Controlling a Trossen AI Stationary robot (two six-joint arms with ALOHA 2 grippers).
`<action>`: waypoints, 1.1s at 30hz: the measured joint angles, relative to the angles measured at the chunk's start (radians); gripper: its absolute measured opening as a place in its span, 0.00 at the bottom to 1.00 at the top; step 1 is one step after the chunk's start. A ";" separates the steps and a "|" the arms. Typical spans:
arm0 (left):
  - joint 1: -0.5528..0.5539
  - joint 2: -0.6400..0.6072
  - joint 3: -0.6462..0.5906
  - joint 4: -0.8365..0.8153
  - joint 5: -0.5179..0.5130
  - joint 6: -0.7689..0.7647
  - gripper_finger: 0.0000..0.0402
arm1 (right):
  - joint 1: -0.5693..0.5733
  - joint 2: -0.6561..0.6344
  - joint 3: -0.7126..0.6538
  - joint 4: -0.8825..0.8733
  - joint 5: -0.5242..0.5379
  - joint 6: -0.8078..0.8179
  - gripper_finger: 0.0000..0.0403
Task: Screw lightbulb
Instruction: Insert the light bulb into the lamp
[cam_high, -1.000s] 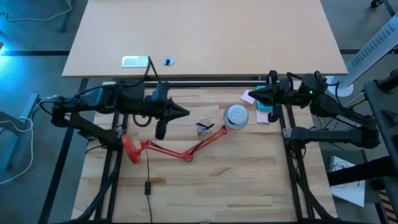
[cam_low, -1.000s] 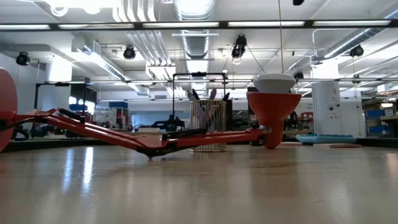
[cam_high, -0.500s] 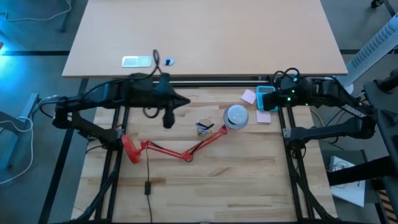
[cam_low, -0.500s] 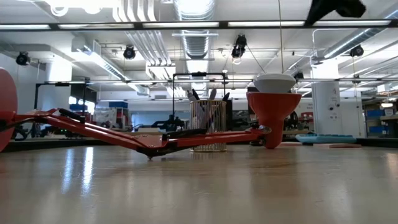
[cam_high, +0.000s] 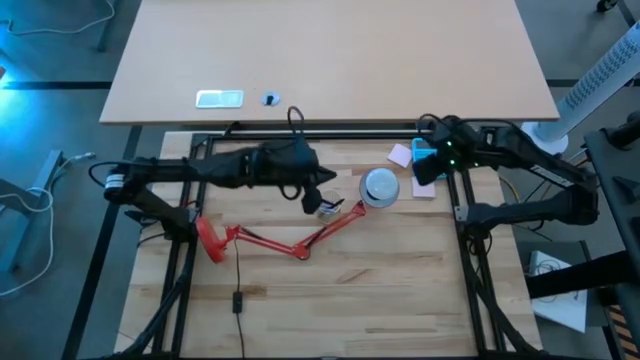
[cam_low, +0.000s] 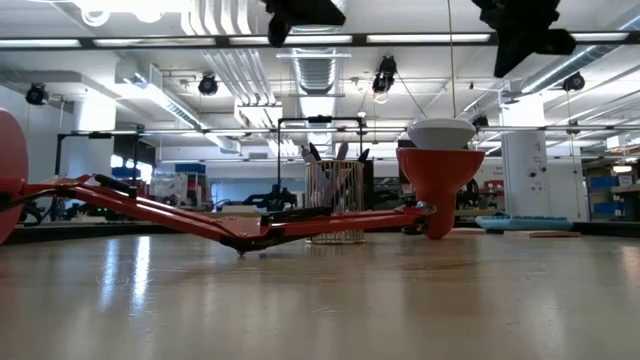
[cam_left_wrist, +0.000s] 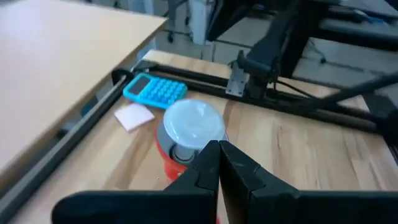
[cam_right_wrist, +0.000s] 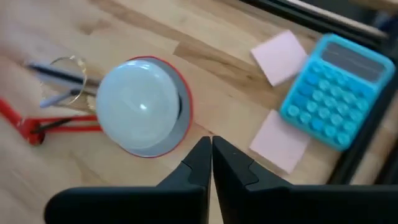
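Over the worktop (cam_high: 380, 290), left end effector (cam_high: 312, 200) has swung right to the clear cup (cam_high: 327, 204), fingers pressed together. Right end effector (cam_high: 425, 172), also pressed together, closes from 3 o'clock. Lightbulb (cam_high: 380, 186) sits in the red lamp shade (cam_low: 437, 190); screwing not yet started.

bulb (cam_high: 380, 185) | white, rounded dome | seated dome-up in red lamp shade (cam_low: 437, 185) | shade mouth faces up, resting on bench | right of centre | nothing touching it
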 joint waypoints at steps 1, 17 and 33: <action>-0.008 0.007 -0.016 0.024 -0.019 -0.035 0.00 | -0.009 0.006 -0.001 0.009 -0.004 -0.039 0.01; -0.074 0.248 0.082 0.001 -0.083 -0.174 0.00 | -0.289 0.227 0.039 0.153 -0.246 -0.487 0.00; -0.070 0.552 0.351 -0.060 -0.056 -0.159 0.00 | -0.311 0.285 -0.011 0.133 -0.380 -0.485 0.00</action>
